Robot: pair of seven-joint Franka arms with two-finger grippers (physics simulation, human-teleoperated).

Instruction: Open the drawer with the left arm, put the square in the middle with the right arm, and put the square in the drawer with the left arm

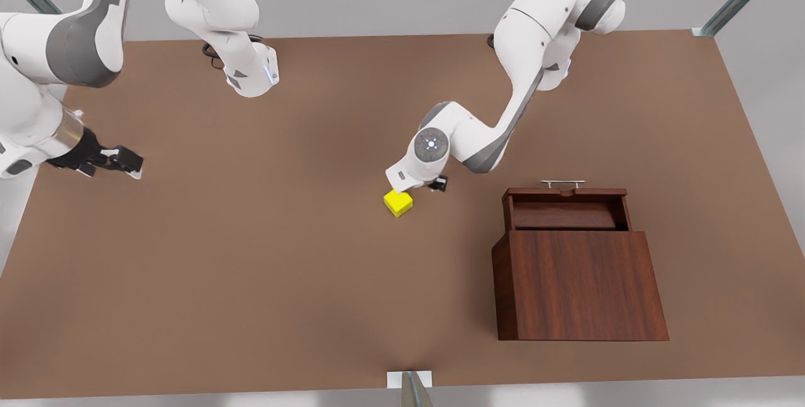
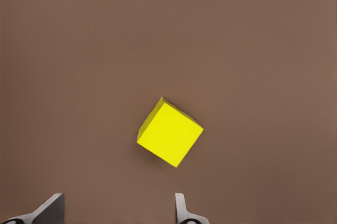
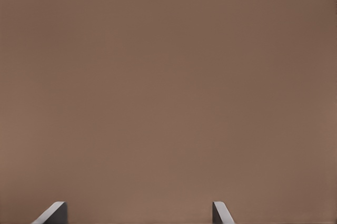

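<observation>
Hovering just above yellow square (image 1: 398,203) at table (image 1: 251,268) middle in front view: left gripper (image 1: 420,188); drawer (image 1: 569,209) pulled out of cabinet (image 1: 578,284) at front view's right, silver handle (image 1: 562,183) on its front; right gripper (image 1: 119,161) waits well apart at front view's left

Left wrist view: fingertips (image 2: 181,208) spread wide, empty; square (image 2: 169,132) lies on table beyond them (untouched)

Right wrist view: fingertips (image 3: 52,213) spread wide over bare table (image 3: 168,97), empty

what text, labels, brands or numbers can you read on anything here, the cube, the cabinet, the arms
None: no readable text.
The square has plain yellow faces.
The drawer and its cabinet show wood grain, no label.
The left gripper above the square and the waiting right gripper carry no lettering.
The table is unmarked.
</observation>
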